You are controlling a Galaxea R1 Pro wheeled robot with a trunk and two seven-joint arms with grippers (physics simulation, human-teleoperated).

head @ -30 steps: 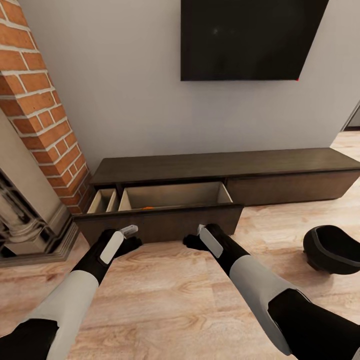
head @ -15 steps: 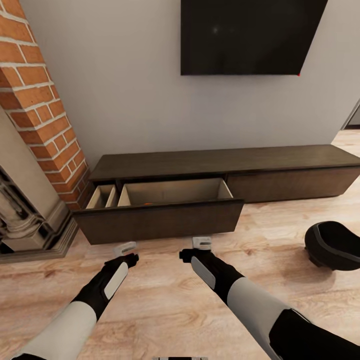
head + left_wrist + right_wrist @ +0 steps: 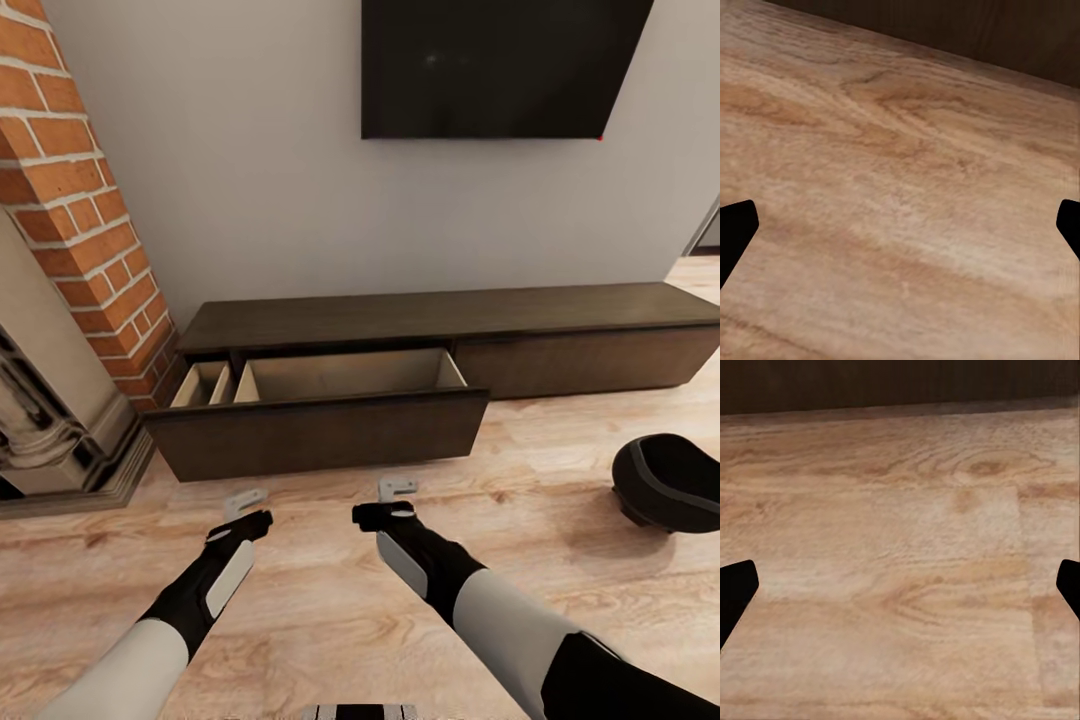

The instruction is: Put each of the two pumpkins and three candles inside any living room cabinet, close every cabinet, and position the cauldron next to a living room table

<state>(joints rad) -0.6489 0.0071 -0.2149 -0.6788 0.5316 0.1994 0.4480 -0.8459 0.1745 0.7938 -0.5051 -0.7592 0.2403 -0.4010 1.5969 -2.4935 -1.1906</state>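
Note:
The long, low, dark brown cabinet (image 3: 450,315) stands against the white wall, its left drawer (image 3: 320,430) pulled out with a pale beige inside. The drawer's high front hides its floor; the pumpkins and candles are out of view. On the floor at the right sits the black cauldron (image 3: 672,483). My left gripper (image 3: 246,506) and right gripper (image 3: 393,501) hover open over the wood floor, a short gap before the drawer front, holding nothing. The left wrist view has the fingertips (image 3: 736,225) spread wide over bare planks; in the right wrist view the fingertips (image 3: 736,585) are just as wide.
A brick column (image 3: 80,200) and a stone fireplace base (image 3: 60,450) close in the left side. A dark TV (image 3: 500,65) hangs on the wall above the cabinet. Wood floor (image 3: 330,620) stretches between me and the cabinet.
Both grippers have drawn back from the drawer front, where they were a second ago, toward me. The view has shifted slightly. The drawer stays open; an orange speck inside is no longer visible.

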